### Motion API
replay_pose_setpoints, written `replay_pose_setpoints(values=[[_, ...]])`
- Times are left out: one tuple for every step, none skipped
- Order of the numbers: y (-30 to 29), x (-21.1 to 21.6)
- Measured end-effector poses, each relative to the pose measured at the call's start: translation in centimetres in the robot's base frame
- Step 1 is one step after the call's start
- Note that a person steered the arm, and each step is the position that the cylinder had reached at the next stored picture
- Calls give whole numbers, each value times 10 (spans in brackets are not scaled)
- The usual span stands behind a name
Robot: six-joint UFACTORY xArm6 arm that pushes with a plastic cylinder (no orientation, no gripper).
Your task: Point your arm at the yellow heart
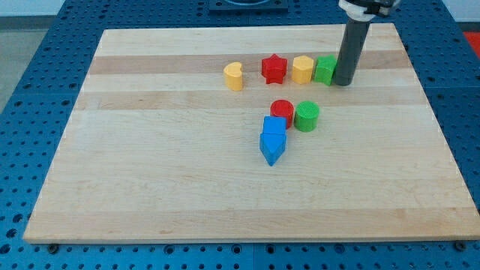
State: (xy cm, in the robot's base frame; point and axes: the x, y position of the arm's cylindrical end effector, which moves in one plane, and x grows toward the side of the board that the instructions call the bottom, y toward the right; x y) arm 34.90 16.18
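Looking down through the one camera, I see my tip (343,82) planted on the wooden bench (150,187) near the view's top right, touching or just beside the right side of a green block (325,69) whose shape I cannot make out. That block ends a row running toward the view's left: a yellow block (303,69) touching it (roughly hexagonal, as far as I can tell), then a red star (274,69), then the yellow heart (234,76) a little apart at the row's left end. The heart sits well apart from my tip, with three blocks between them. Below the row, nearer the bench's middle, a red cylinder (282,111) and a green cylinder (307,116) stand side by side, touching. Two blue blocks (274,139) lie stacked toward the view's bottom, just under the red cylinder. My arm has no fingers, only the dark rod.
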Motion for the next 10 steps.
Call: replay_pose_setpoints(values=[[0, -1], [1, -4], [6, 9], [10, 21], [-7, 23], [-33, 24], [-62, 24], [-74, 24], [-94, 24], [-97, 24]])
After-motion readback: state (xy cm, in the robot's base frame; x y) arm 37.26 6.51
